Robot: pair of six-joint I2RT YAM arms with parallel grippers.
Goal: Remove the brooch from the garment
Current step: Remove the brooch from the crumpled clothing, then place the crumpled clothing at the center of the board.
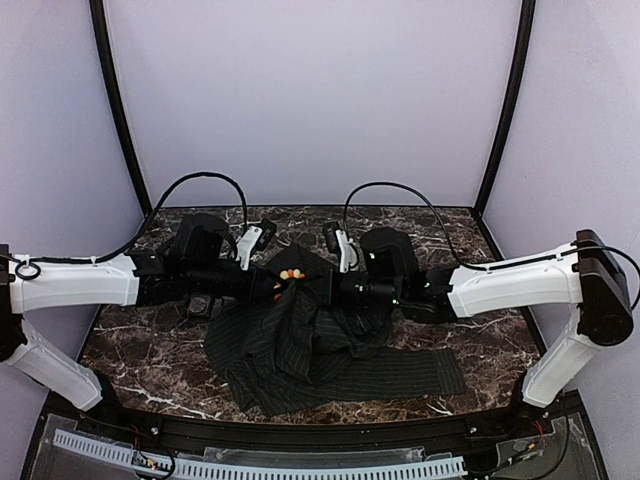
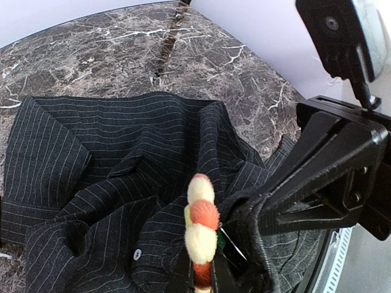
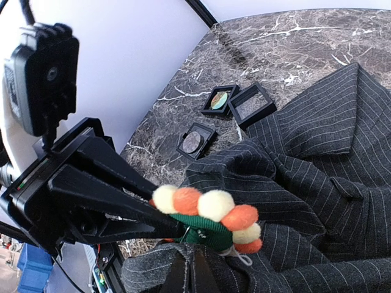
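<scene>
Gripping with the left gripper [image 2: 200, 273] on the small round flower-shaped brooch [image 2: 201, 223] of orange, red and white beads, edge-on and touching the cloth. Pinching with the right gripper [image 3: 189, 271] a raised fold of the dark pinstriped garment [image 1: 300, 350] just beside it, above the dark marble tabletop [image 1: 150, 340]. Grasping and bracing apparently done; left to do: working it loose and lifting it clear. Cannot tell whether already unhooked.

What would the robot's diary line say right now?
step: unpinning | left gripper: shut on brooch | right gripper: shut on garment beside it | brooch: against bunched garment fold
</scene>
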